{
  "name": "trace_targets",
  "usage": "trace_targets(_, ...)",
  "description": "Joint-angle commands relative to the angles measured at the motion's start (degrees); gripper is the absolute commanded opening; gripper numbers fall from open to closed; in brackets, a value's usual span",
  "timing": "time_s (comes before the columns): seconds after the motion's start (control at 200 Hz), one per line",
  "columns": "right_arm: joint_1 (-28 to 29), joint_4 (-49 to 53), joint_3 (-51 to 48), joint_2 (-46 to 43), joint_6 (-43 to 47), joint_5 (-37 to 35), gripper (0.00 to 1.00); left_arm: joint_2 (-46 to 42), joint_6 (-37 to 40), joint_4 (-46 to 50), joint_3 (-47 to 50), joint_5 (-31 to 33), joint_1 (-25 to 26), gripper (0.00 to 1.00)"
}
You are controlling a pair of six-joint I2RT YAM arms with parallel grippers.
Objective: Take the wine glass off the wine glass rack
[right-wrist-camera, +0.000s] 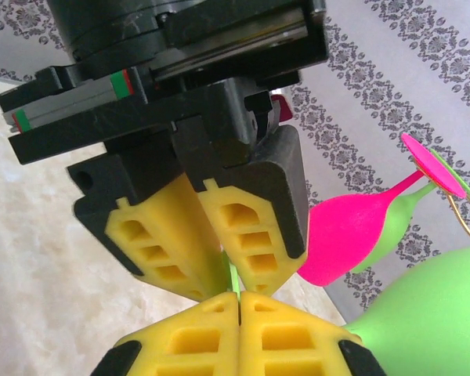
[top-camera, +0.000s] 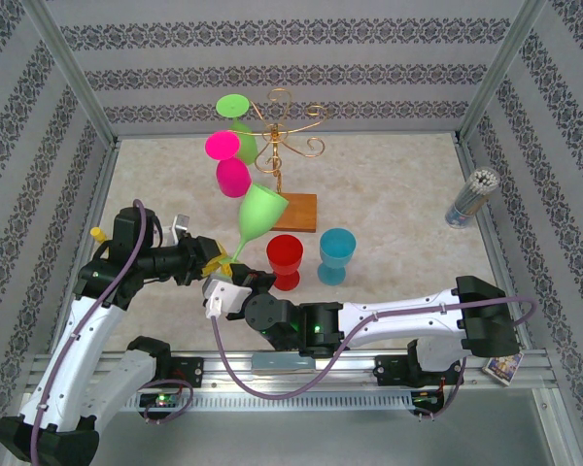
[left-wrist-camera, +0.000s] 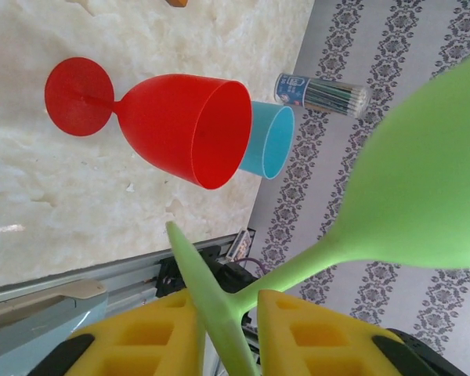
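Observation:
A light green wine glass (top-camera: 262,209) is off the gold wire wine glass rack (top-camera: 287,126) and hangs tilted over the table, bowl toward the rack and foot toward the arms. My left gripper (top-camera: 219,264) is closing its yellow fingers (left-wrist-camera: 313,333) on the foot where it meets the stem, with the bowl (left-wrist-camera: 423,196) up to the right. My right gripper (right-wrist-camera: 237,301) is shut on the thin edge of the same foot, right against the left gripper's fingers (right-wrist-camera: 254,235). A pink glass (top-camera: 231,170) and another green one (top-camera: 235,107) hang on the rack.
A red glass (top-camera: 284,260) and a blue glass (top-camera: 336,254) stand upright just in front of the rack's wooden base (top-camera: 299,212). A clear tube of sticks (top-camera: 470,197) stands at the right wall. A small card box (top-camera: 503,367) lies on the near rail.

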State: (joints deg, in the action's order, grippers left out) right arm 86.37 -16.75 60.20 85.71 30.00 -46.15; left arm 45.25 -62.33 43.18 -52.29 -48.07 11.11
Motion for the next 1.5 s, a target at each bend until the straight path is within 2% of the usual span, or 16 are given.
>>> trace_targets(0.0,-0.32,-1.37,2.32,-0.86,-0.81,0.61,0.00,-0.93,-0.14,-2.12,0.84,-0.79,-0.75,0.16)
trace_targets(0.195,0.09,-0.31,3.14,-1.58,-1.32,1.38,0.00,-1.57,-0.95,-3.45,1.84,-1.07,-0.74,0.00)
trace_targets(0.44,0.53,3.25,4.10,-2.83,-5.12,2.51,0.00,-2.44,-3.15,-8.77,4.23,-1.84,-0.74,0.00)
trace_targets(0.54,1.21,5.30,4.71,-3.89,-7.43,2.64,0.18,-2.80,-4.80,-12.70,5.63,-2.41,-0.74,0.00)
trace_targets(0.784,2.21,19.32,9.28,-7.38,-19.38,6.61,0.37,-3.29,-6.89,-20.95,8.80,-3.57,-0.74,0.00)
trace_targets(0.934,3.65,27.26,13.46,-7.80,-24.14,7.24,0.39,-4.19,-8.54,-27.03,11.60,-3.73,-0.74,0.00)
trace_targets(1.124,3.81,38.74,21.00,-8.02,-31.76,12.42,0.43,-4.69,-8.34,-30.17,14.16,-3.70,-0.79,0.00)
trace_targets(1.279,3.54,48.22,28.59,-6.76,-35.54,13.19,0.46,-5.82,-8.73,-33.64,16.60,-3.34,-0.77,0.00)
trace_targets(1.499,2.20,53.36,36.23,-7.81,-38.47,16.68,0.51,-8.49,-10.08,-36.93,20.01,-3.33,-0.74,0.00)
